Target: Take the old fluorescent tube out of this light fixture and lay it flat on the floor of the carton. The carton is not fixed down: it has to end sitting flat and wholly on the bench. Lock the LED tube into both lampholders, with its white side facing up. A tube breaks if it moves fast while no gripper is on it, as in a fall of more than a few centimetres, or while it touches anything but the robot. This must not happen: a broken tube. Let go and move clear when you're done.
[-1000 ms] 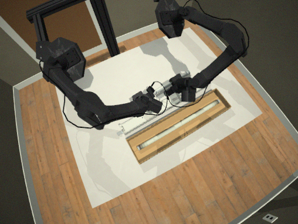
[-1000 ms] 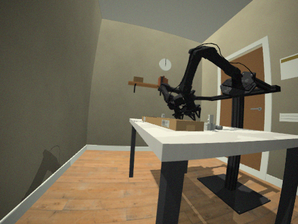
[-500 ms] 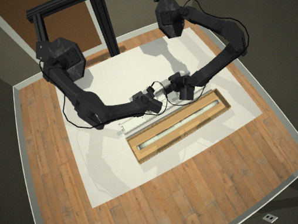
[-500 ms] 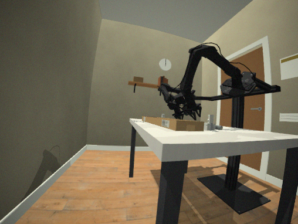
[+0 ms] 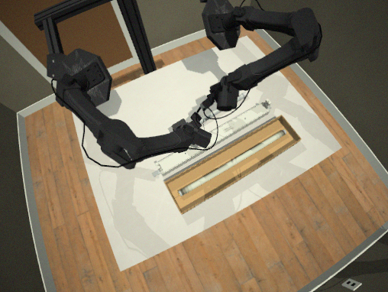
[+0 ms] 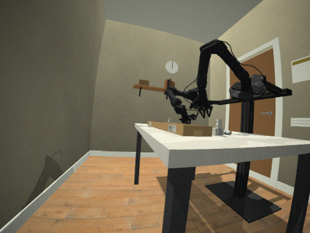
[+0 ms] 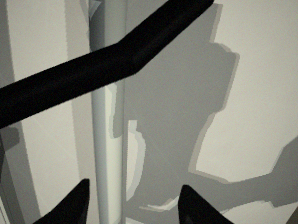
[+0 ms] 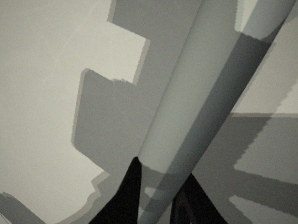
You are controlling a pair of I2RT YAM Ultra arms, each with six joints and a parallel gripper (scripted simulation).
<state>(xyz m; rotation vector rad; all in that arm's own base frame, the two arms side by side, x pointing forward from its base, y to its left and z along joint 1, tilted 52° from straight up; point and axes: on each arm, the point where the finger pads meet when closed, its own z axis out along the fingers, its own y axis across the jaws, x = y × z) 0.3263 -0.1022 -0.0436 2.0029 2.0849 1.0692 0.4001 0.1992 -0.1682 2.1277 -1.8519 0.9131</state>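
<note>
Apparently the awkward stage was the new tube: the LED tube (image 5: 242, 97) (image 6: 227, 132) (image 7: 114, 195) (image 8: 190, 110) lay behind the light fixture (image 5: 237, 126) (image 6: 218, 125), outside both lampholders, low over the bench (image 5: 153, 95) (image 6: 238, 143) or on it; which of the two, I could not tell. The old tube (image 5: 233, 164) was out of the fixture and lay along the inside of the carton (image 5: 172, 191) (image 6: 198, 131), which looked flat on the bench. The right gripper (image 5: 200, 138) (image 6: 187, 122) (image 8: 158, 171) was closed on the LED tube, a finger to each side of it. The left gripper (image 5: 227, 100) (image 6: 207, 115) (image 7: 135, 191) was partly open and held nothing, with the tube passing off-centre, nearer one finger than the other. I judged the tube light and stiff, smooth enough to roll or slip in narrow fingers, and brittle under a knock. With one grip on so long a piece, the far end would swing widely for a small turn of the wrist, and might strike a lampholder or the carton wall. A second hold well apart from the first, towards the other end but short of the end cap, seemed the sounder way to carry it. The left gripper needed centring over the barrel before it squeezed, so that it would not push the tube sideways. Whether the white side faced up was not plain to me, so that wanted checking before the pins went in.
</note>
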